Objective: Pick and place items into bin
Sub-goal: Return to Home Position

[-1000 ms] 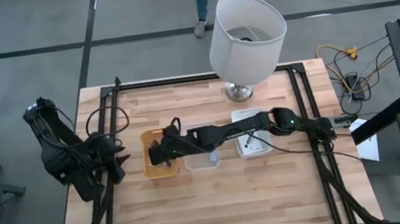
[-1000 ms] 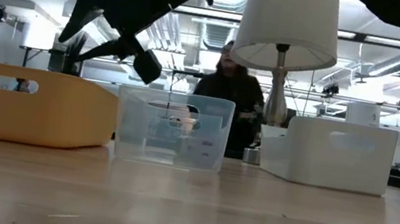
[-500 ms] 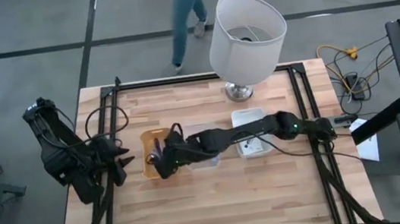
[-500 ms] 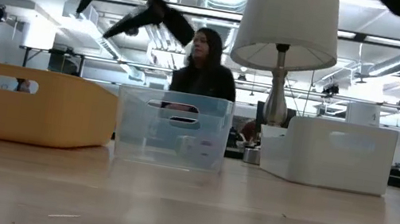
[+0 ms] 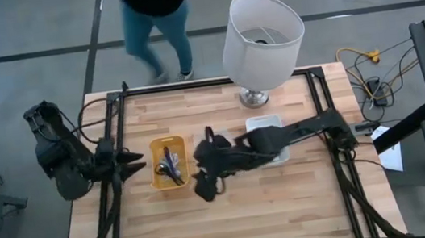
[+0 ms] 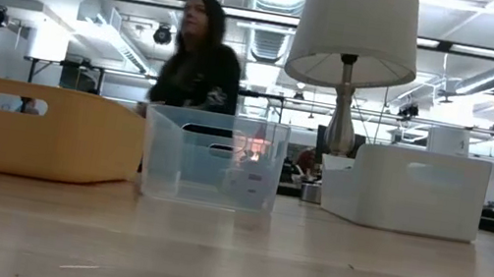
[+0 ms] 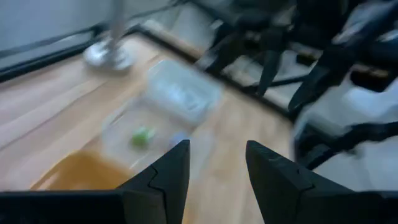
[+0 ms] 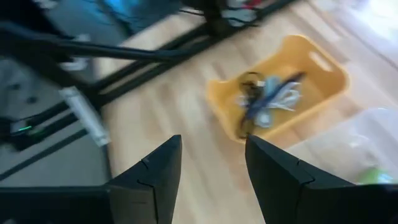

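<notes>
Pulling back from the yellow bin, the right gripper is now hanging over bare wood near it, jaws moderately apart and carrying nothing, likely because its load is already dropped. Black, purple and white cords are lying heaped inside that bin. The left gripper is rising at the table's left edge, jaws likewise apart and empty.

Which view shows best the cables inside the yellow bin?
The right wrist view: it looks down into the yellow bin and shows the cables large. The high view shows them small. The low view shows only the bin's wall; the left wrist view only a blurred corner.
</notes>
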Available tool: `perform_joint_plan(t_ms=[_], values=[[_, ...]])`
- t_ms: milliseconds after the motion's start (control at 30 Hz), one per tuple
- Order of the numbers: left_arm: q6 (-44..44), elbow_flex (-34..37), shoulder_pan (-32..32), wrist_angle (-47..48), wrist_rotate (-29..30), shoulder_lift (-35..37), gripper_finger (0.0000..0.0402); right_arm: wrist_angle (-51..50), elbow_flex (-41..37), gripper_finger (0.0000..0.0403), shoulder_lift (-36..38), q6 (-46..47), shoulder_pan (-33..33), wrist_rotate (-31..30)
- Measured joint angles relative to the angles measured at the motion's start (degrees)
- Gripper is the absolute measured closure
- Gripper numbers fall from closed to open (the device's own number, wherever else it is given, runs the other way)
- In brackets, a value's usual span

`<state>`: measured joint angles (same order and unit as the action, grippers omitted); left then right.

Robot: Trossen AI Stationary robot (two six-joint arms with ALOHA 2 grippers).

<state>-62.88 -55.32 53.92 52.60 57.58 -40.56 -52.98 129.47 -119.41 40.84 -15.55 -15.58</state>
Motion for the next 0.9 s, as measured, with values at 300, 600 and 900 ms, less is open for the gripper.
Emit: perform_joint_plan(t_ms=[300, 600, 900], values=[[37.6, 24.0, -6.7, -63.1, -11.2, 6.2, 0.0260, 30.6, -23.6, 0.0239, 10.9, -2.2, -0.7, -0.7], [47.1, 29.9, -21.3, -67.5, -17.7, 10.9, 0.0260, 35.1, -39.7, 0.0239, 23.5, -7.5, 3.0, -8.9], [42.6, 30.4, -35.4, -54.2, -21.4, 15.3, 0.0260, 19.5, -51.1, 0.0239, 37.7, -9.0, 9.0, -12.5]])
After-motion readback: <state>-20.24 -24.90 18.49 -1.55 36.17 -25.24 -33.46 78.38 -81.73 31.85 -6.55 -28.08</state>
